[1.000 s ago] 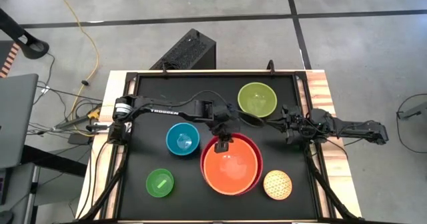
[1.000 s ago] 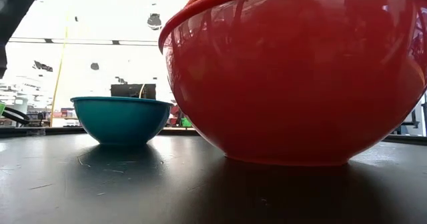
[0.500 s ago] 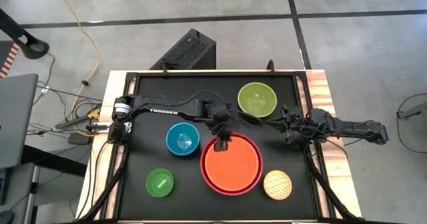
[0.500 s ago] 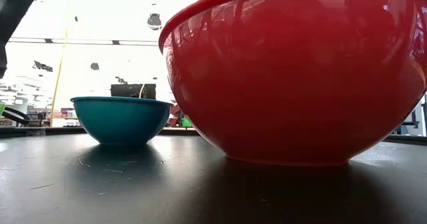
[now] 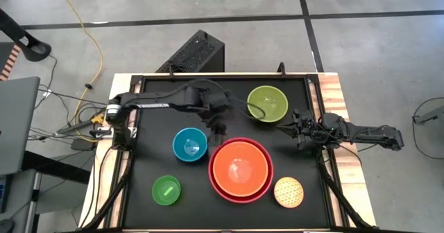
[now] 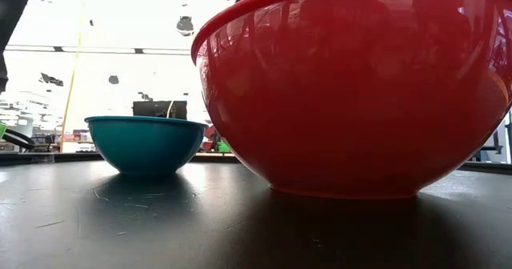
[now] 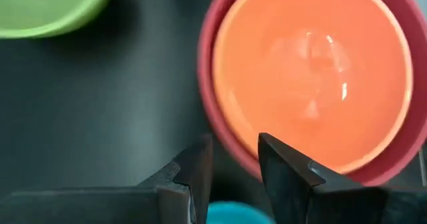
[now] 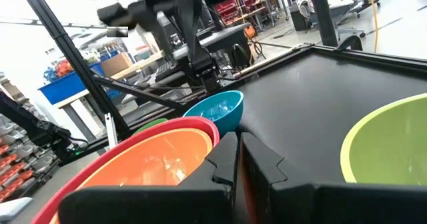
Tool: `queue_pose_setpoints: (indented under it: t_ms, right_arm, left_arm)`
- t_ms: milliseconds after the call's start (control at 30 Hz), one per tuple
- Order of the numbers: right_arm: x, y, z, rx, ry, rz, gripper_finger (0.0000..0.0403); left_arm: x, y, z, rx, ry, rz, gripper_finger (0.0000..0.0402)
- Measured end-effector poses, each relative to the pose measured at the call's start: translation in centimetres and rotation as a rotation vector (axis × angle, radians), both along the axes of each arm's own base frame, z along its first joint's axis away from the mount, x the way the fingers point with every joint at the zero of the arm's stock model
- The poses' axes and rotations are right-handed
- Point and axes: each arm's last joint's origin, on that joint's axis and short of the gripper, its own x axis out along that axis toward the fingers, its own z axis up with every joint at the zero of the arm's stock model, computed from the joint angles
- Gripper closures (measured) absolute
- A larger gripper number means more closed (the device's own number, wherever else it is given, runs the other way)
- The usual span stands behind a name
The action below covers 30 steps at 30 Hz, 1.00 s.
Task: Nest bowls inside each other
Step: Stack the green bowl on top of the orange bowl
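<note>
The orange bowl (image 5: pixel 241 166) sits level inside the large red bowl (image 5: pixel 215 181) at the table's near middle. My left gripper (image 5: pixel 217 129) hangs open above the table just beyond the red bowl's far rim (image 7: pixel 220 127), nothing between its fingers (image 7: pixel 197 167). The blue bowl (image 5: pixel 189 144) stands on its base left of the pair. The small bright green bowl (image 5: pixel 166 190) is near left, the tan dotted bowl (image 5: pixel 288 191) near right, the olive-green bowl (image 5: pixel 268 103) far right. My right gripper (image 8: pixel 238 159) rests shut at the table's right edge.
A raised frame (image 5: pixel 208 75) runs around the black table top. Bare black surface (image 5: pixel 159 101) lies at the far left. In the low view the red bowl (image 6: pixel 352 93) fills the right half, with the blue bowl (image 6: pixel 144 145) to its left.
My left gripper has let go of the orange bowl's far rim, then risen and drawn back toward the far left. The orange bowl, tilted with its far rim raised a second ago, has dropped level into the red bowl.
</note>
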Motion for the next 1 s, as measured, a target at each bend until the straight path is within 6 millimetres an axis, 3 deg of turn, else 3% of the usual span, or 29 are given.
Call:
queue_pose_setpoints:
  t_ms: [233, 400, 633, 733, 900, 1000]
  right_arm:
    - [0.0, 0.0, 0.0, 0.000, 0.000, 0.000, 0.0365]
    - [0.0, 0.0, 0.0, 0.000, 0.001, 0.001, 0.0365]
    - [0.0, 0.0, 0.0, 0.000, 0.000, 0.001, 0.0365]
    - [0.0, 0.0, 0.0, 0.000, -0.001, 0.001, 0.0365]
    - [0.0, 0.0, 0.0, 0.000, 0.000, 0.001, 0.0365]
    - [0.0, 0.0, 0.0, 0.000, 0.000, 0.001, 0.0365]
  left_arm:
    - [-4.5, 2.2, 3.6, 0.153, -0.027, 0.148, 0.0292]
    - [-5.0, 5.7, 2.2, 0.148, -0.134, 0.280, 0.0292]
    - [-1.4, 11.8, -4.8, -0.005, -0.390, 0.464, 0.0291]
    - [0.2, 13.7, -6.7, -0.011, -0.446, 0.490, 0.0291]
    - [3.7, 16.3, -10.1, -0.054, -0.384, 0.521, 0.0291]
    - [5.8, 17.1, -11.1, -0.092, -0.357, 0.490, 0.0291]
